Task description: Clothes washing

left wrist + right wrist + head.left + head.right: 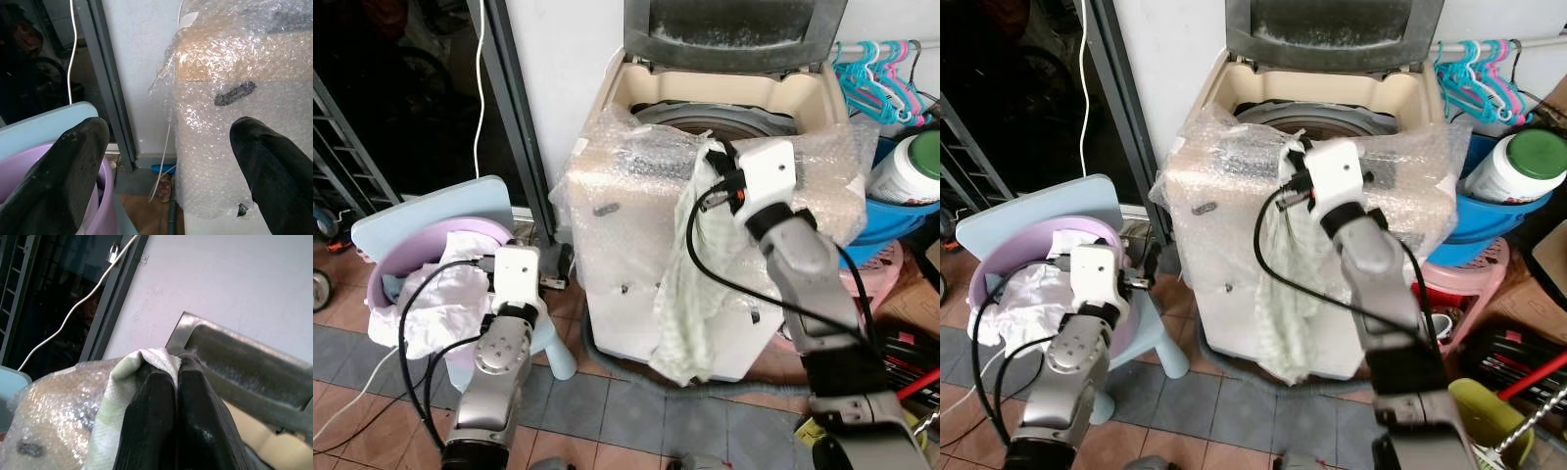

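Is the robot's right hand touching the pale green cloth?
Touching. In the right wrist view the right gripper has its jaws shut on a fold of the pale green cloth, which hangs down the bubble-wrapped washing machine.

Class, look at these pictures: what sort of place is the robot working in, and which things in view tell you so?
Probably a home laundry corner. A top-loading washing machine stands open and wrapped in bubble wrap, a purple basin of clothes sits on a blue chair, and hangers hang beside a detergent bottle.
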Robot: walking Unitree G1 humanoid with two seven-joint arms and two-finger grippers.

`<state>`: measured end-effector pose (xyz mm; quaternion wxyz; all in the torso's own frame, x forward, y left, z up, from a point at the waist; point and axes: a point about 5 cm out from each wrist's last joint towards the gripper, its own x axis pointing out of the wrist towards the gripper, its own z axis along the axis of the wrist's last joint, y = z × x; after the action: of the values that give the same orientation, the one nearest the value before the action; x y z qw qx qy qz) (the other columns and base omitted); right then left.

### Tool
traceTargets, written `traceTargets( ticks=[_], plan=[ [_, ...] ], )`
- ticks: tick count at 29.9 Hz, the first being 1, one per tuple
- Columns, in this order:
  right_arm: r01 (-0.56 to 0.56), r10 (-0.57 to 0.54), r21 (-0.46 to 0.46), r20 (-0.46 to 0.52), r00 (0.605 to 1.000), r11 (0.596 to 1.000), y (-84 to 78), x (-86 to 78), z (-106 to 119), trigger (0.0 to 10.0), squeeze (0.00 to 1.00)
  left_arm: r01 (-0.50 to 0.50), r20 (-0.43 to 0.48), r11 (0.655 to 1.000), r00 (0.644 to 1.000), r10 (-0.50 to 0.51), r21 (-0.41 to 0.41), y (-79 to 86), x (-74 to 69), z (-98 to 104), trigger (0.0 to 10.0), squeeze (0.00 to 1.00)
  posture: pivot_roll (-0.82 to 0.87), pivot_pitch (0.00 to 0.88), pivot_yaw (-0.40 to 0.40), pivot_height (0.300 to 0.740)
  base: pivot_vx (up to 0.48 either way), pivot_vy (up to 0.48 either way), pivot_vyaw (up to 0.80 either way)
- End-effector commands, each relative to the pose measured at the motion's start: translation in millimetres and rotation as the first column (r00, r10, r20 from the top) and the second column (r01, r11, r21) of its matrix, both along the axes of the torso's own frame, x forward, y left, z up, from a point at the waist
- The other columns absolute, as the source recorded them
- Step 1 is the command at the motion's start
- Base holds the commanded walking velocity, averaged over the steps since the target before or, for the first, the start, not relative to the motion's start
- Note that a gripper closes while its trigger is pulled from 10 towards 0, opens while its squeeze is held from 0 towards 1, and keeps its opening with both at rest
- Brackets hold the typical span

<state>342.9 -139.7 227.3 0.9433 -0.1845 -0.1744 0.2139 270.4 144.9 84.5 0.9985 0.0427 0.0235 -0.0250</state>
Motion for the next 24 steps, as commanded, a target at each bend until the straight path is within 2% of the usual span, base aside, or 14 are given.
traceTargets(
  ticks=[1, 9, 11, 16, 18, 19, 20, 21, 23, 24],
  plan=[
    [-0.095, 0.098, -0.061, 0.062, 0.993, 0.994, 9.7, 4.5, 20.4, 10.0, 0.0, 0.021, 0.013, 1.0, 1.0, -0.021, -0.005, -2.9, 2.5, 3.0, 10.0, 0.0, -0.07, 0.0, 0.035, 0.74, 0.416, 0.0, 0.0],
    [-0.204, 0.222, -0.162, 0.101, 0.97, 0.965, 29.0, 8.8, 32.4, 10.0, 0.0, 0.019, 0.014, 1.0, 1.0, -0.019, -0.011, -2.7, 2.0, 2.8, 10.0, 0.0, -0.06, 0.0, 0.032, 0.74, 0.446, 0.0, 0.0],
    [-0.218, 0.246, -0.203, 0.129, 0.961, 0.955, 33.8, 13.1, 38.6, 10.0, 0.0, 0.017, 0.01, 1.0, 1.0, -0.017, -0.016, -2.2, 2.2, 2.6, 10.0, 0.0, -0.06, 0.0, 0.033, 0.74, 0.45, 0.0, 0.0],
    [-0.228, 0.27, -0.24, 0.162, 0.949, 0.944, 37.9, 22.5, 57.8, 10.0, 0.0, 0.019, 0.006, 1.0, 1.0, -0.019, -0.018, -2.4, 2.8, 2.3, 10.0, 0.0, -0.06, 0.0, 0.035, 0.74, 0.444, 0.0, 0.0],
    [-0.222, 0.266, -0.222, 0.192, 0.945, 0.949, 36.4, 31.1, 83.3, 10.0, 0.0, 0.023, 0.005, 1.0, 1.0, -0.023, -0.02, -4.0, 3.9, 2.5, 10.0, 0.0, -0.07, 0.0, 0.036, 0.74, 0.439, 0.0, 0.0],
    [-0.222, 0.266, -0.222, 0.192, 0.945, 0.949, 36.4, 31.1, 83.3, 10.0, 0.0, 0.023, 0.005, 1.0, 1.0, -0.023, -0.02, -4.0, 3.9, 2.5, 10.0, 0.0, -0.07, 0.0, 0.036, 0.74, 0.435, 0.0, 0.0],
    [-0.182, 0.222, -0.183, 0.227, 0.948, 0.966, 30.8, 38.9, 108.8, 10.0, 0.0, 0.026, 0.006, 0.999, 1.0, -0.025, -0.019, -5.3, 4.9, 2.8, 10.0, 0.0, -0.07, 0.0, 0.036, 0.74, 0.428, 0.0, 0.0],
    [-0.142, 0.176, -0.148, 0.25, 0.952, 0.979, 25.3, 43.3, 122.9, 10.0, 0.0, 0.027, 0.008, 0.999, 1.0, -0.027, -0.02, -5.7, 5.1, 3.0, 10.0, 0.0, -0.07, 0.0, 0.036, 0.74, 0.428, 0.0, 0.0],
    [-0.022, 0.032, -0.034, 0.313, 0.949, 0.999, 6.6, 49.6, 161.3, 10.0, 0.0, 0.029, 0.008, 0.999, 1.0, -0.028, -0.021, -6.9, 5.9, 3.3, 10.0, 0.0, -0.06, 0.0, 0.032, 0.74, 0.428, 0.0, 0.0],
    [0.101, -0.124, 0.082, 0.369, 0.921, 0.992, -14.6, 48.3, 194.1, 10.0, 0.0, 0.026, 0.006, 0.999, 1.0, -0.026, -0.021, -7.1, 6.3, 3.2, 10.0, 0.0, -0.06, 0.0, 0.031, 0.74, 0.39, 0.0, 0.0]
  ],
)
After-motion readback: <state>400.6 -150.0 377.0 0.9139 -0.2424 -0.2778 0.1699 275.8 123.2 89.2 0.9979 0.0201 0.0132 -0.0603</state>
